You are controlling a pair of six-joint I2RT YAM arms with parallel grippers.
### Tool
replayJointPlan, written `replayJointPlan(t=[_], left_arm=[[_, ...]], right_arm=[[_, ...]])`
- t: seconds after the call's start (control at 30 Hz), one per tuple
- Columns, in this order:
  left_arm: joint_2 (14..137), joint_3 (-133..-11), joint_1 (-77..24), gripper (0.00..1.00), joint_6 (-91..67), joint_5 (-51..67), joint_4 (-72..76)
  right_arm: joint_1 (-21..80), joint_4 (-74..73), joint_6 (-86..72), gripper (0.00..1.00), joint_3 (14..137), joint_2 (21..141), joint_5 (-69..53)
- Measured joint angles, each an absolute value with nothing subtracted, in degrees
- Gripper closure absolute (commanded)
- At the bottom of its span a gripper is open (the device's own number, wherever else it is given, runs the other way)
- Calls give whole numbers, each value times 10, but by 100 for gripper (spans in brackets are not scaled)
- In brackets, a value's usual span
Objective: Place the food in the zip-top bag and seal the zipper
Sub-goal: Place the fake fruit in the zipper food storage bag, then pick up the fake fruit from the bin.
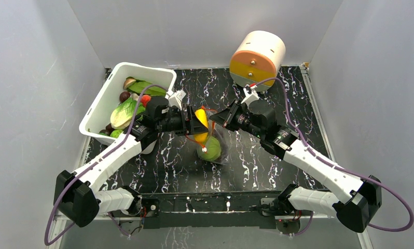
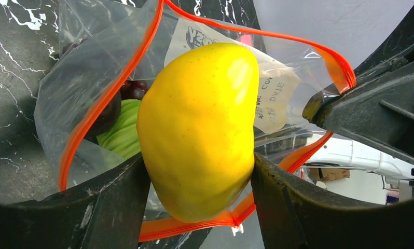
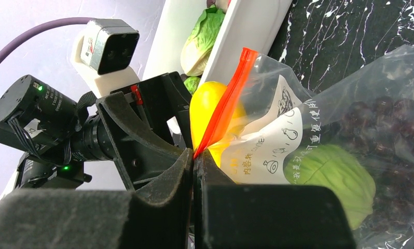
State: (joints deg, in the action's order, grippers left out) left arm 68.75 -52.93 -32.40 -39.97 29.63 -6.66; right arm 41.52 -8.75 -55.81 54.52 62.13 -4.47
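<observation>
**Fig.** Left fingers [image 2: 106, 207] clamped the smooth, seemingly rigid yellow oval fruit [image 2: 199, 129] at the zip-top bag [image 3: 350, 93] mouth; right fingers [image 3: 158, 207], closed, pinched the zipper [image 3: 228, 98], likely the limp film's firmest hold.

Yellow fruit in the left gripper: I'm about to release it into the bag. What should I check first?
1. Left gripper grips the yellow fruit: ok, pinched between both fingers.
2. Right gripper holds up the zip-top bag: ok, shut on the zipper.
3. Mouth open: ok, the zipper loops wide around the fruit.
4. Fruit past the rim: cannot tell.
5. Room beside the cabbage and grapes inside: cannot tell.
</observation>
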Motion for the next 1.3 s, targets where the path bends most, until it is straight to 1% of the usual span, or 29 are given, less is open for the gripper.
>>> replayJointPlan(t=[0.37,0.8,1.07,1.3], left_arm=[[681,-537,-325,25,-385,283,-83],[669,-578,-325,24,-357,246,-120],[669,-650,-325,25,-284,162,-218],[673,-711,-325,18,-199,46,-303]], right_arm=[[415,-87,-559,100,545,621,-44],[415,-87,-558,100,545,621,-44],[415,-84,-552,100,534,608,-45],[415,-78,-532,100,511,569,-48]])
